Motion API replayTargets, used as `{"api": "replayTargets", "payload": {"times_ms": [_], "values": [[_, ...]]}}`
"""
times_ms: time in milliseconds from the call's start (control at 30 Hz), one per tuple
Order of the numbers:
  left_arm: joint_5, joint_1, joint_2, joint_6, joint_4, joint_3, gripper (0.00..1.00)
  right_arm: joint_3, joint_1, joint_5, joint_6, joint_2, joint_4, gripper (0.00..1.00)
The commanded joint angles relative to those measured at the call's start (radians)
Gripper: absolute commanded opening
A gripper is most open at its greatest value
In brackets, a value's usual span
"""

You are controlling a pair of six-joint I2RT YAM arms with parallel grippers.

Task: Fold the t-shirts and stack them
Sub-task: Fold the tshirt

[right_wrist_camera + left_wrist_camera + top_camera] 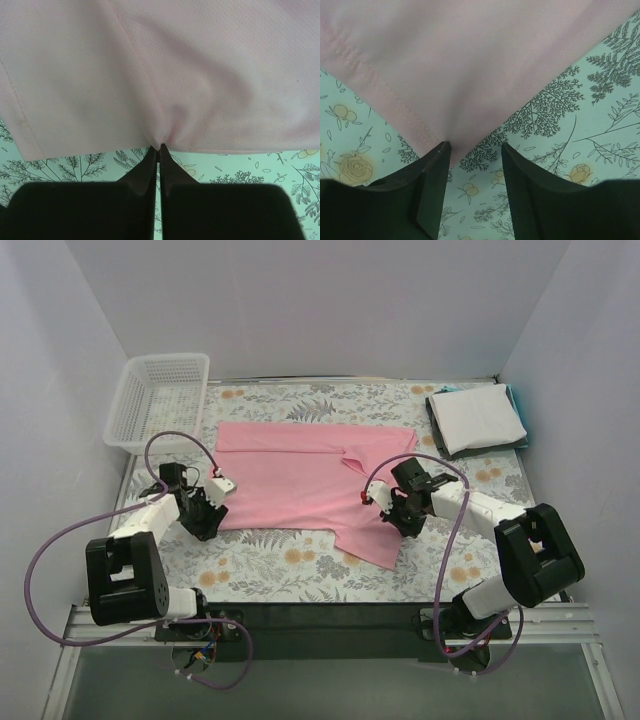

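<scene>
Top external view: pink t-shirt (pixel 300 485) lies spread on the floral-covered desk (pixel 270 565), roughly centred. Its far side is folded over, and one corner trails toward the near edge. Left arm (pixel 160 515) reaches to the shirt's near-left edge. Right arm (pixel 470 508) reaches to the near-right part. Both wrists sit low over the cloth.

Left wrist view: left jaws stand well apart, with patterned desk showing in the gap between them. Both fingers (pixel 432 190) rest low over the desk. The shirt's hemmed corner comes down to a point just at the tip of the finger on the left of this view. I cannot tell if it touches. The other finger is clear of the fabric. Nothing is clamped.

Right wrist view: right jaws are pressed nearly together, with only a thin slit between the fingers (pixel 142 175). They pinch the shirt's hem at their tips. Fabric gathers into small puckers fanning up from the pinch point. The hem runs level to either side, lying on the desk.

Other items, top view: folded t-shirts (pixel 478 418) sit stacked at the far-right corner, white on top with teal and dark edges showing beneath, well apart from both arms. White mesh basket (pixel 160 400) sits at the far-left corner.
</scene>
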Motion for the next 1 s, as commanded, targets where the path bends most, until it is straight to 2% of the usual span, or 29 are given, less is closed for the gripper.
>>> {"api": "replayTargets", "payload": {"times_ms": [0,133,167,300,533,700,833,967], "values": [[-0.054,0.004,0.008,0.106,0.076,-0.024,0.43,-0.034,0.006,0.021,-0.002,0.0,0.023,0.01],[-0.051,0.006,0.001,0.125,0.067,-0.043,0.26,-0.037,0.006,0.019,-0.002,-0.033,0.002,0.01],[-0.048,0.004,-0.007,0.131,0.057,-0.049,0.15,-0.037,0.006,0.019,-0.003,-0.044,-0.006,0.01],[-0.03,0.004,-0.083,0.166,-0.005,-0.072,0.03,-0.048,0.006,0.008,0.0,-0.136,-0.058,0.01],[0.015,0.006,-0.179,0.186,-0.113,-0.07,0.0,-0.022,0.005,0.008,0.0,-0.262,-0.121,0.01],[0.053,0.018,-0.22,0.186,-0.185,-0.009,0.0,0.012,0.003,0.027,-0.017,-0.34,-0.222,0.01],[0.096,0.06,-0.194,0.177,-0.216,0.086,0.0,0.051,-0.049,0.03,-0.063,-0.346,-0.232,0.01],[0.139,0.086,-0.099,0.134,-0.202,0.204,0.0,0.151,-0.089,0.009,-0.094,-0.271,-0.213,0.01]]}}
